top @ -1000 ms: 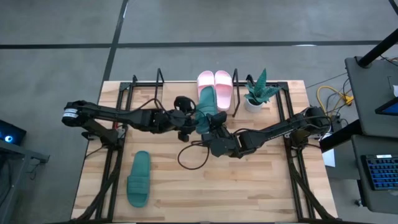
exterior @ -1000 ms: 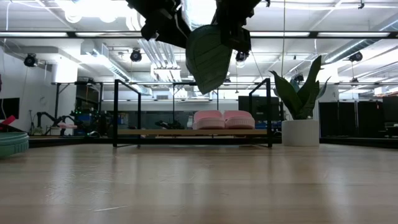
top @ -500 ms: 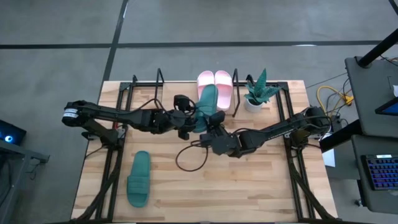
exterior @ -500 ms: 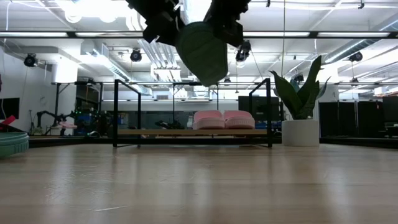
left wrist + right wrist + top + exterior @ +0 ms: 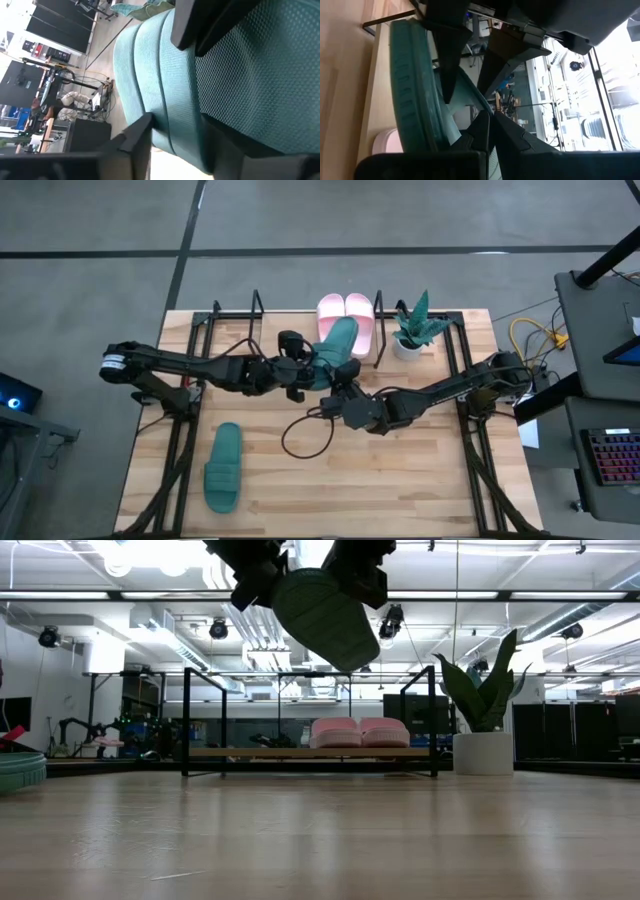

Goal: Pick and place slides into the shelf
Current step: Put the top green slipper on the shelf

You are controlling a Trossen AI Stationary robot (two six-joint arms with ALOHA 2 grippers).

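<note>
A dark green slide (image 5: 338, 343) is held high over the table between both grippers, its ribbed sole (image 5: 320, 610) facing down and toward the near edge. My left gripper (image 5: 303, 368) is still closing on it and my right gripper (image 5: 346, 373) is shut on it. The pale pink pair (image 5: 345, 313) rests sole-down on the board of the black shelf (image 5: 205, 751) at the far edge. The second green slide (image 5: 223, 467) lies sole-down on the table near the front left. My left gripper has the green slide between its two fingers; one finger (image 5: 187, 27) lies on a textured face, the other (image 5: 140, 135) at the slide's edge. It comes from the table's left. The slide is lifted clear and tilted. My right gripper closes on a thin green part of the slide (image 5: 492, 160) between its nearly shut fingers (image 5: 481, 131). Which part that is, the fingers hide. It comes from the table's right, slanting up. The slide's rim (image 5: 410, 95) stands beside the fingers, clear of the table.
A potted plant (image 5: 412, 330) in a white pot stands at the far right beside the shelf. The shelf's left half (image 5: 285, 320) has bare board. A black cable (image 5: 300, 435) loops on the table below the right arm. Black frame rails (image 5: 180, 450) run along both table sides.
Both grippers have carried the green slide a little toward the far edge and the shelf. The slide has tipped from hanging steeply toe-down to a flatter slant, its far end swinging up over the pink pair. The right gripper stays shut on it; the left has been closing on it.
</note>
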